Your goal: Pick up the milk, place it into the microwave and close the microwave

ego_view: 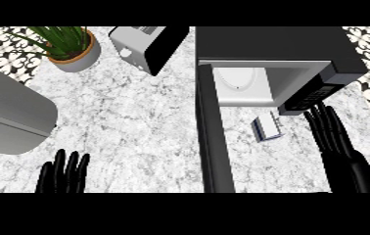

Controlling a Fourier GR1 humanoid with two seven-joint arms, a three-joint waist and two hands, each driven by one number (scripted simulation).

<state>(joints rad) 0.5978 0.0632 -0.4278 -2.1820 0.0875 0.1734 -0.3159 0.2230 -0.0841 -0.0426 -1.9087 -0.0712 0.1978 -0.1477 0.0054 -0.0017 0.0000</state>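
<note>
Milk carton [266, 128] lying beside open microwave [278, 65], no legible label, both hands [334, 137] spread, holding nothing

The left robot hand [63, 174], at seven o'clock, shows only its fingers; the palm and forearm run off the lower edge. The right robot hand [334, 137], at four o'clock, is cut off at the wrist there too. The microwave [278, 43] at one o'clock loses its back beyond the upper edge, and its open door [215, 131] is seen edge-on, its face hidden. The plant [63, 38] at eleven o'clock has its leaf tips clipped. The grey appliance [22, 116] at nine o'clock passes the left edge. The milk carton's [266, 128] print is too small to read.
</note>
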